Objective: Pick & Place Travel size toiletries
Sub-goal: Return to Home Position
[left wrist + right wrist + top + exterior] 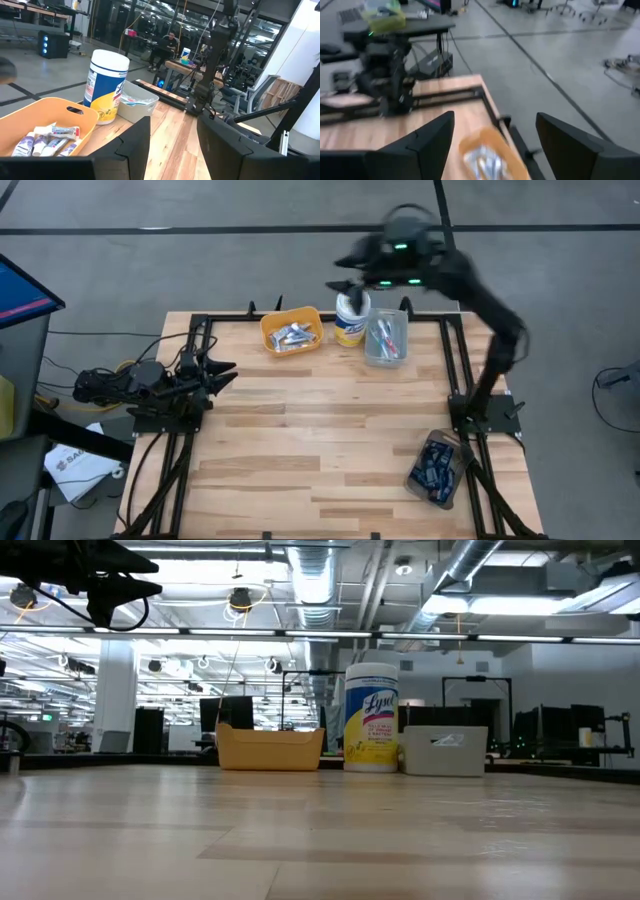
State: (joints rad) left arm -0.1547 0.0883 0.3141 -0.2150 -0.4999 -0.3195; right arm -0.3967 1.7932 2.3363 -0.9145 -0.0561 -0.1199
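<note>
Several small white-and-blue tubes (292, 334) lie in an orange bin (270, 323) at the table's far edge; the left wrist view shows the tubes (47, 142) too. Red-tipped items (387, 335) lie in a clear bin (384, 356). Dark navy packets (436, 465) fill a tray (418, 478) at the near right. My right gripper (343, 284) hovers open and empty over the far edge, above the yellow canister. My left gripper (226, 372) waits open at the table's left side, pointing across the table.
A yellow canister with a white lid (352, 315) stands between the orange bin and the clear bin. Black frame rails (452, 370) run along the table's sides. The middle of the wooden table (320, 420) is bare. A person sits far off in the room (170, 42).
</note>
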